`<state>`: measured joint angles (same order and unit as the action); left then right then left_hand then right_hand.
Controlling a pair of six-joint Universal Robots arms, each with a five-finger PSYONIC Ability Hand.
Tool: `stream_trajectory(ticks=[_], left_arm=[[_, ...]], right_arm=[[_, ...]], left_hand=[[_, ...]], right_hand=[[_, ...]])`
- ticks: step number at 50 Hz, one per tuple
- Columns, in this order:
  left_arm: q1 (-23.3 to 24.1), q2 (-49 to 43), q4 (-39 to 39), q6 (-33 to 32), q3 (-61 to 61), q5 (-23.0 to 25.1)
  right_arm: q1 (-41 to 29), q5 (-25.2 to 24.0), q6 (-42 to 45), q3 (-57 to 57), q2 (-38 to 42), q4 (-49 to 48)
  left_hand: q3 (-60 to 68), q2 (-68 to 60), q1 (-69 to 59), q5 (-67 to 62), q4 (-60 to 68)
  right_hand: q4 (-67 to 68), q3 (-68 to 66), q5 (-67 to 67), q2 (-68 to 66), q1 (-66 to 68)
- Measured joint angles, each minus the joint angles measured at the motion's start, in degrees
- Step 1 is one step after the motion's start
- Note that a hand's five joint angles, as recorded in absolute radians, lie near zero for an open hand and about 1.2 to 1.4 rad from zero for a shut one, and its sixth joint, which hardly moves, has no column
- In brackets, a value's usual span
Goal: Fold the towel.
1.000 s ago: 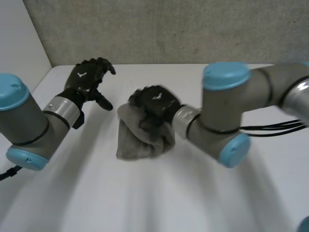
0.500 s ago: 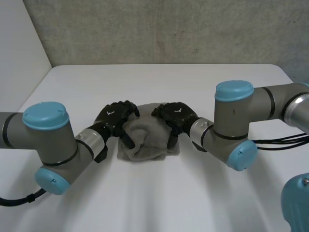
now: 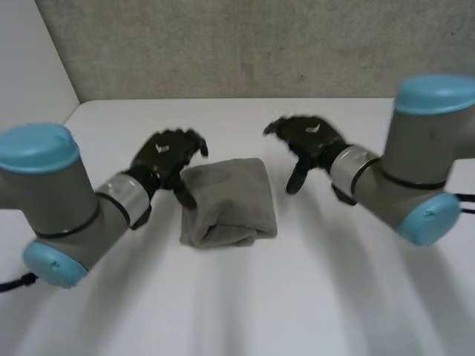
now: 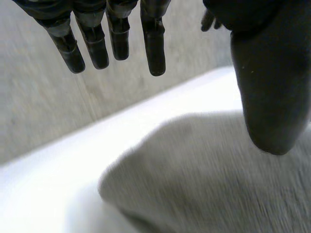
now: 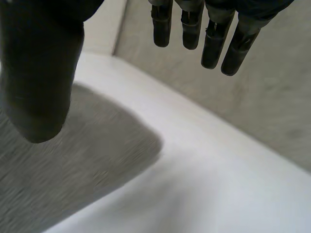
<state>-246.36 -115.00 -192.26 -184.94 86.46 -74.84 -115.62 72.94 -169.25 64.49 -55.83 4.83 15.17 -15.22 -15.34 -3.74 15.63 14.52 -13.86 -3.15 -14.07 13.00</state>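
Open table (image 3: 245, 304) around the towel (image 3: 226, 199)

The towel (image 3: 228, 202) is a plain mid grey, no stripe or print, with only a fine woven grain showing up close. It lies on a white surface (image 3: 245, 311). The left hand (image 3: 165, 157) is black all over, fingers (image 4: 153, 43) included, with a small white mark on its back. The right hand (image 3: 308, 137) is the same black with the same white mark. A silver band (image 3: 119, 196) rings each wrist. The left arm (image 3: 52, 196) and right arm (image 3: 415, 170) are grey with light-blue caps (image 3: 37, 148). The wall (image 3: 260, 44) behind is a mottled, speckled grey, and the side wall (image 3: 30, 67) is white.
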Motion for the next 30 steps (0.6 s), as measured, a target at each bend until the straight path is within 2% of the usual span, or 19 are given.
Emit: stream_trajectory(ticks=[6, 12, 18, 30], left_arm=[[0.6, 6.8, 0.5, 2.4, -1.7, -2.3], [0.4, 11.7, 1.5, 6.8, -2.7, -8.1], [0.0, 12.8, 3.9, 9.0, -3.8, -11.3], [-0.9, 11.1, 9.3, 11.5, -6.2, -11.8]], right_arm=[[2.8, 6.2, -6.1, 2.8, -8.5, -1.0], [5.3, 12.0, -9.9, 3.6, -13.2, -0.9], [6.6, 13.5, -10.1, 3.5, -14.2, -0.5], [7.0, 13.3, -8.7, 3.5, -14.2, -0.3]], left_hand=[[0.0, 0.0, 0.0, 0.0, 0.0], [0.0, 0.0, 0.0, 0.1, 0.0], [0.0, 0.0, 0.0, 0.1, 0.0], [0.0, 0.2, 0.0, 0.2, 0.0]], right_hand=[[0.0, 0.0, 0.0, 0.0, 0.0], [0.0, 0.0, 0.0, 0.0, 0.0], [0.0, 0.0, 0.0, 0.0, 0.0], [0.0, 0.0, 0.0, 0.0, 0.0]])
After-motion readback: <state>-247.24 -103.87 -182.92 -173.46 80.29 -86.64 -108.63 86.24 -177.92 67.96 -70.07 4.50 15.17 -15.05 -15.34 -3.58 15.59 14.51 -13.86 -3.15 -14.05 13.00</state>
